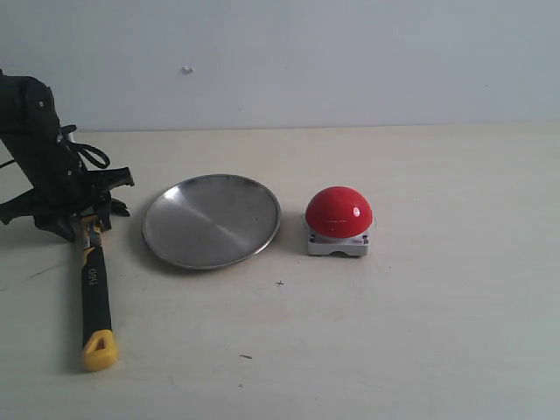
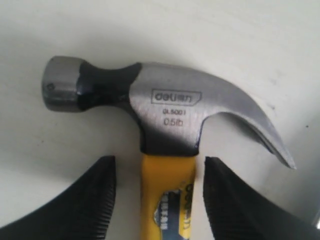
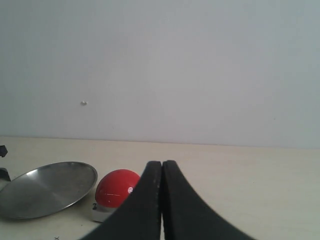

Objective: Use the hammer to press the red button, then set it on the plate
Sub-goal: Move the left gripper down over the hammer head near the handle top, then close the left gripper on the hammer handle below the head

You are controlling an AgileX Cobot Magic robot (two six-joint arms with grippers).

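Closely, ribbed left tool (image 2: 159,165) flanks hammer (image 2: 175,100)'s yellow neck.

I count one hammer (image 1: 94,289) at my left claw (image 1: 90,223), one plate (image 1: 210,219) beside it, one red button (image 1: 339,212) farther off.

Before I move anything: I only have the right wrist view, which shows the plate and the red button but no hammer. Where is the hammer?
Observer: The hammer lies flat on the table, left of the plate in the exterior view, yellow end nearest that camera.
Operator: Is the left gripper on it?
Observer: The left gripper straddles the yellow neck just below the head, jaws open with a gap on each side.
Operator: Does the head touch the plate?
Observer: No, the left wrist view shows only bare table around the head.
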